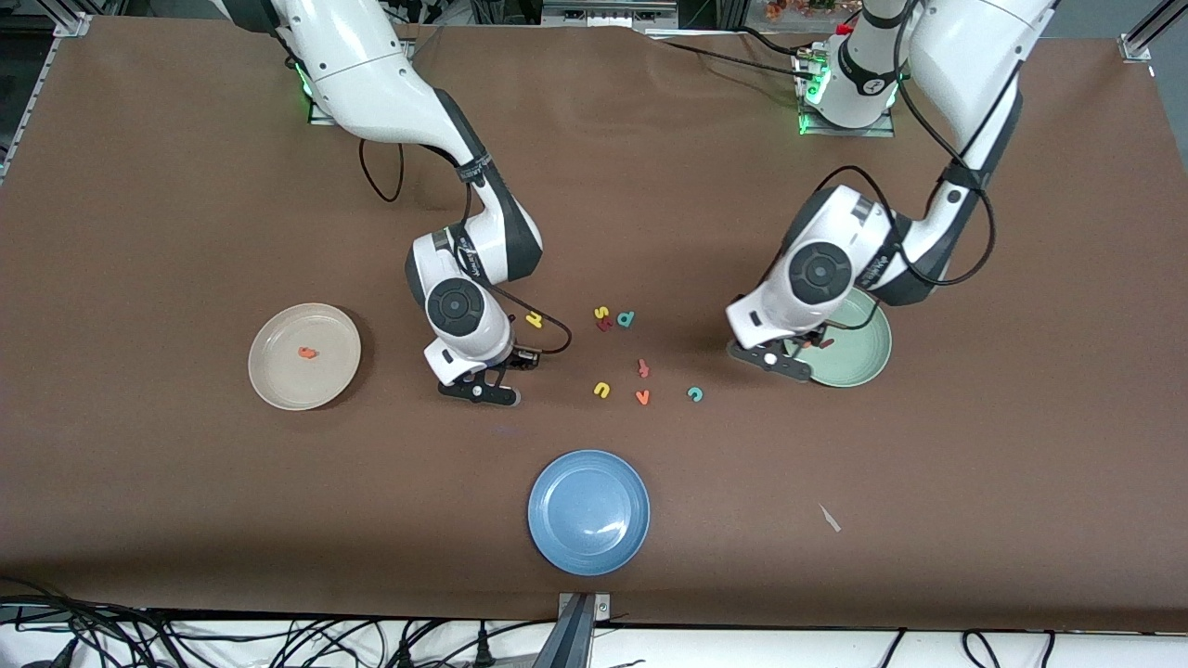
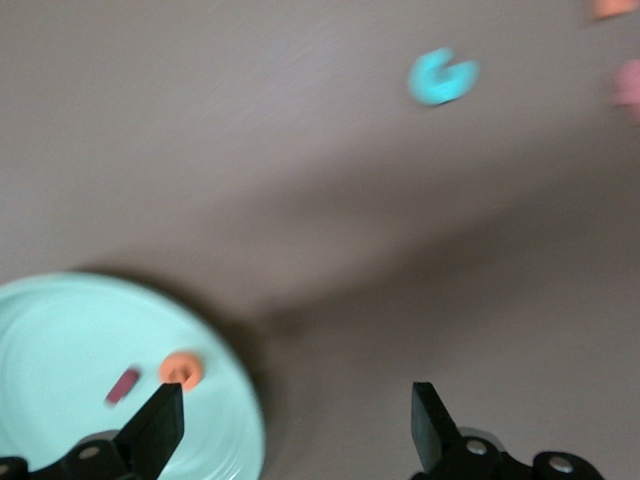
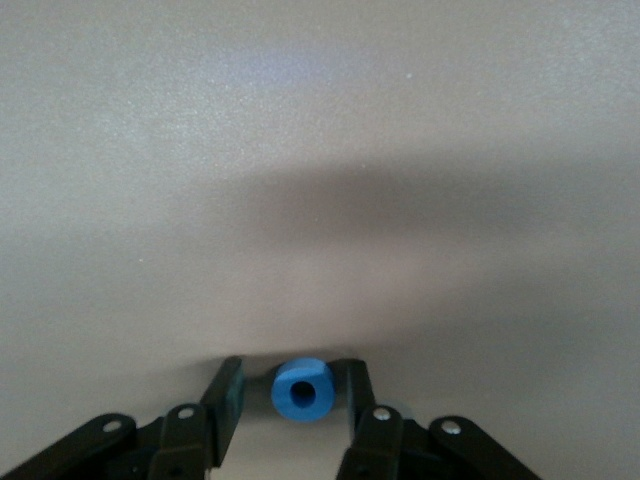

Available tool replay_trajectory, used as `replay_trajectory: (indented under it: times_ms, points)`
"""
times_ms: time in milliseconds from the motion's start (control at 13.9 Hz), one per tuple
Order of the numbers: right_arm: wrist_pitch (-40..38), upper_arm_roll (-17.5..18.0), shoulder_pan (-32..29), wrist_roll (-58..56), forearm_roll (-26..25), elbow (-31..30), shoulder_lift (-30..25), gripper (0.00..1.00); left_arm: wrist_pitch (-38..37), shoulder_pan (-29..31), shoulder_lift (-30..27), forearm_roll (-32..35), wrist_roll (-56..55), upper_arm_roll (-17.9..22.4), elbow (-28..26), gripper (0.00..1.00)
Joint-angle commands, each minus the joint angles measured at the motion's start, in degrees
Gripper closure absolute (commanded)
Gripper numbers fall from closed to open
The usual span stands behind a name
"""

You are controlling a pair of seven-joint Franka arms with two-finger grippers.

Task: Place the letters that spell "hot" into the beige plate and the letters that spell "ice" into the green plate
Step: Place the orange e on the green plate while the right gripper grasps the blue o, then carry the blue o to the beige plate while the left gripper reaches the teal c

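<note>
Your right gripper [image 3: 293, 400] is closing its 2 fingers around the blue o [image 3: 302, 389], low at the brown table [image 1: 186, 186], just nearer the front camera than the yellow h [image 1: 534, 320]. The orange t [image 1: 307, 353] already lies in the beige plate [image 1: 278, 390], which sits toward the right arm's end of the table, well apart from that gripper. Toward the left arm's end, the green plate [image 2: 60, 330] holds the dark red i [image 2: 122, 386] and the orange e [image 2: 182, 370], the 2 lying just beside each other. Your left gripper [image 2: 295, 425] hangs over that plate's rim on the side facing the loose letters, its fingers [image 2: 160, 425] spread wide with nothing between them. The teal c [image 1: 694, 394] still lies on the bare table, between the green plate and the middle cluster. In that cluster you have a yellow s [image 1: 601, 314], a red letter [image 1: 605, 325] touching it, a teal d [image 1: 626, 319], another red letter [image 1: 643, 368], a yellow u [image 1: 602, 390] and an orange v [image 1: 642, 397]. A blue plate [image 1: 588, 512] sits nearest the front camera, and a small pale scrap [image 1: 829, 518] lies off toward the left arm's end.
</note>
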Motion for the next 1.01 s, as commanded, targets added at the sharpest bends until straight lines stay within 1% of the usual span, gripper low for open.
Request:
replay_trajectory:
  times_ms: [0,72,144,361,433,505,649,794,866,938]
  points:
    - [-0.8,-0.1,0.2,-0.1,0.8,1.1,0.6,0.57,-0.5,-1.7,6.2,1.7,10.4,0.2,9.2,0.00]
    - [-0.8,-0.1,0.1,-0.1,0.8,1.1,0.6,0.57,-0.3,-2.1,7.9,1.6,12.1,0.3,10.9,0.00]
    - [-0.8,-0.1,0.1,-0.2,0.8,1.1,0.6,0.62,0.0,-2.7,9.1,1.6,12.5,0.3,12.1,0.00]
    - [-0.8,-0.1,0.2,-0.2,0.8,0.8,0.6,0.68,0.6,-6.7,12.0,2.5,12.5,0.8,15.4,0.00]
    - [-0.8,-0.1,0.2,-0.3,0.7,0.8,0.7,0.73,2.1,-7.1,12.7,4.8,12.5,0.9,15.4,0.00]
    - [-0.8,-0.1,0.2,-0.3,0.7,0.8,0.7,0.74,4.1,-7.0,13.3,6.3,12.6,0.9,15.4,0.00]
    - [-0.8,-0.1,0.2,-0.3,0.7,0.8,0.7,0.76,7.6,-7.0,14.5,6.8,12.5,0.9,15.4,0.00]
    - [-1.6,-0.1,0.1,-0.4,0.5,1.4,0.5,0.82,10.3,-7.0,14.5,6.8,12.5,0.9,15.2,0.00]
    - [-3.7,-0.1,-0.1,-0.4,0.3,1.7,0.2,0.85,11.2,-6.7,15.3,6.8,12.5,0.9,15.2,0.00]
    - [-5.6,-0.3,-0.4,-1.0,0.3,2.7,-0.3,0.91,12.8,-6.6,16.1,6.8,12.5,1.0,15.2,0.00]
